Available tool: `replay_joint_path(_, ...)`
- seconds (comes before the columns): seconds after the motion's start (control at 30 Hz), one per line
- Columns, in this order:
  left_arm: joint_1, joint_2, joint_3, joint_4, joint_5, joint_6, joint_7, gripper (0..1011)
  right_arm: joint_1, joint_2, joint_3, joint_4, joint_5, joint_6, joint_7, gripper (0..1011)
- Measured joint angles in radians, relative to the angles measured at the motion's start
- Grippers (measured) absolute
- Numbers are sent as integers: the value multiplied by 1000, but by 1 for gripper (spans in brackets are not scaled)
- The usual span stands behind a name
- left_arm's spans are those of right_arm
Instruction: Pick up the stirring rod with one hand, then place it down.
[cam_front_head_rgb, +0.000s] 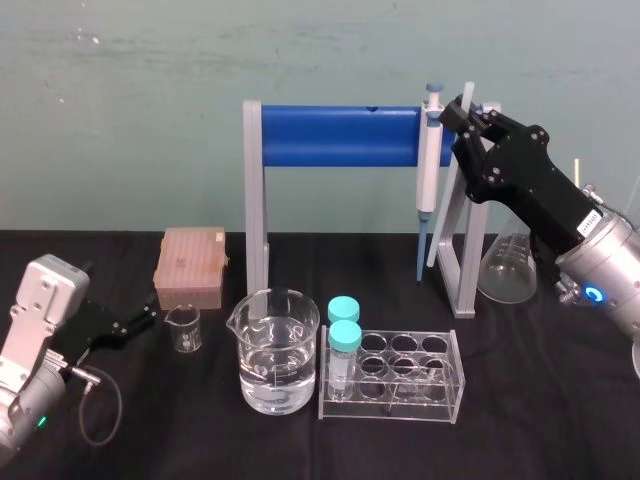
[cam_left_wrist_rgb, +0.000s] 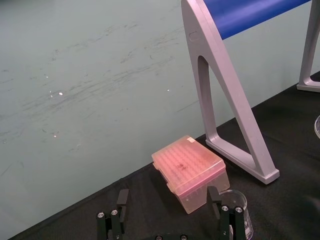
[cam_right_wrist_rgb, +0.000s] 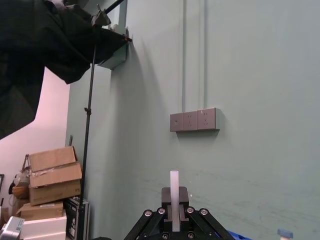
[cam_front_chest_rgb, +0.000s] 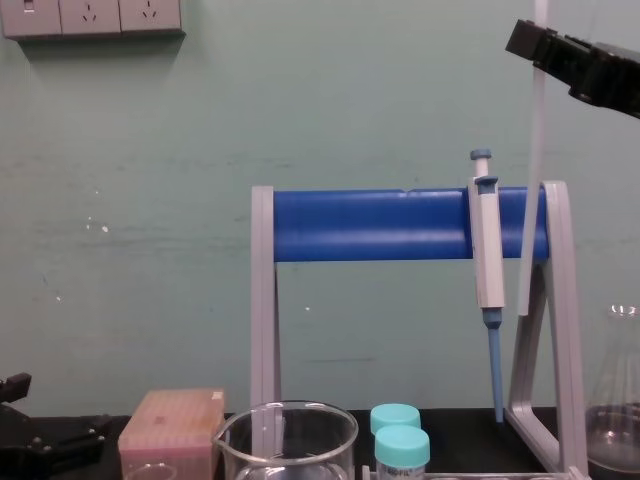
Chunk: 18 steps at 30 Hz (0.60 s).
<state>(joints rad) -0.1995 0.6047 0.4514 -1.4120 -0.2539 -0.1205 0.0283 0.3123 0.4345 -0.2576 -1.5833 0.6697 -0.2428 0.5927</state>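
Right gripper (cam_front_head_rgb: 462, 118), jaws clenched on the upper part of the rod (cam_front_head_rgb: 440, 230), holds it nearly upright and slightly tilted. The rod's lower end hangs clear of the table (cam_front_head_rgb: 560, 400), beside the right leg of the stand (cam_front_head_rgb: 340, 137), just beside the hanging pipette (cam_front_head_rgb: 430, 150). Left gripper (cam_front_head_rgb: 140, 322), jaws released, rests low at the table's left, near the pink box (cam_front_head_rgb: 190, 268).

A royal-blue bar (cam_front_head_rgb: 340, 137) is carried on grey legs (cam_front_head_rgb: 256, 200); at its three o'clock a whitish, translucent stirring rod (cam_front_chest_rgb: 533, 170) is seen in the black right gripper (cam_front_head_rgb: 458, 112). Teal caps (cam_front_head_rgb: 345, 333) are spotted at six, a pink tip box (cam_front_head_rgb: 190, 268) at eight, all on black cloth (cam_front_head_rgb: 560, 420).
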Motion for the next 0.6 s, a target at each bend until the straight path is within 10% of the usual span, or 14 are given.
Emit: replay_joint_path(0.6, 0, 0, 0, 0, 0, 0, 0, 1000, -2, 9, -11, 2, 1, 3, 11, 73)
